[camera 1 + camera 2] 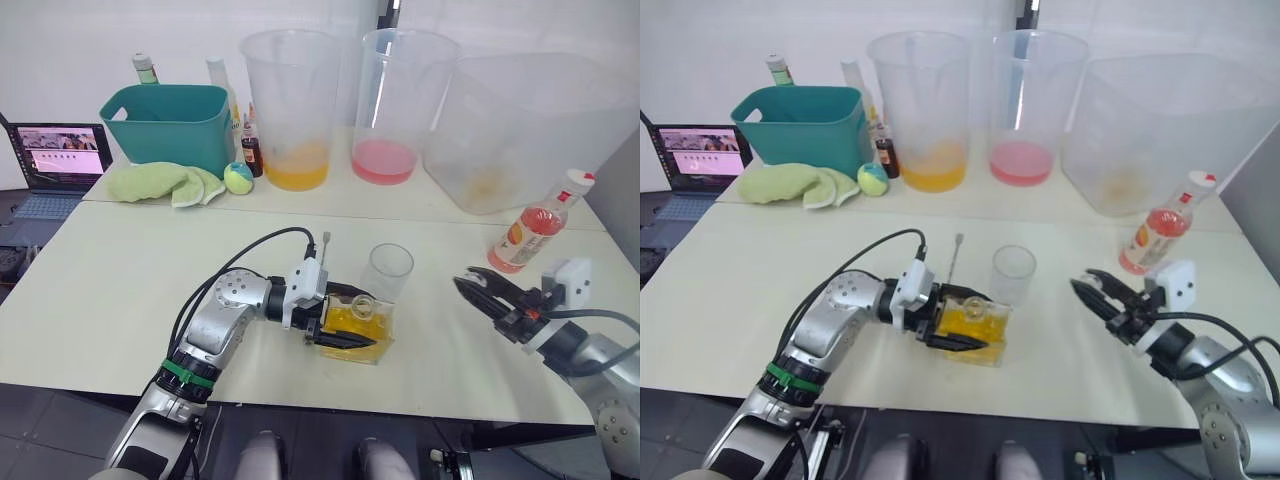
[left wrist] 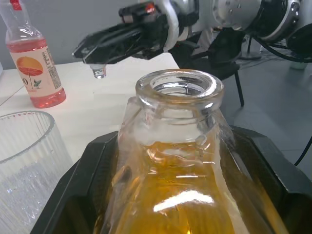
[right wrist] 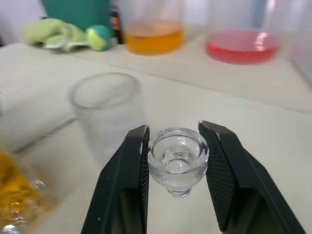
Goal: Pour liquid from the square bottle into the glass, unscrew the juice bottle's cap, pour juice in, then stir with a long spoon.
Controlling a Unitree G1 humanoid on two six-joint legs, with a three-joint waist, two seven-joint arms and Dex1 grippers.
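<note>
Left gripper [image 1: 345,325] is clamped on the square bottle [image 1: 358,335], which sits on the table [image 1: 120,290] just in front of the glass [image 1: 388,272], neck open and yellow liquid inside. Right gripper [image 3: 173,161] pinches the glass stopper [image 3: 178,158] between its 2 fingers. Risky bit: smooth glass could twist in the grip on the tilt and slosh past the small rim, and a wide swing could knock the glass over.
</note>
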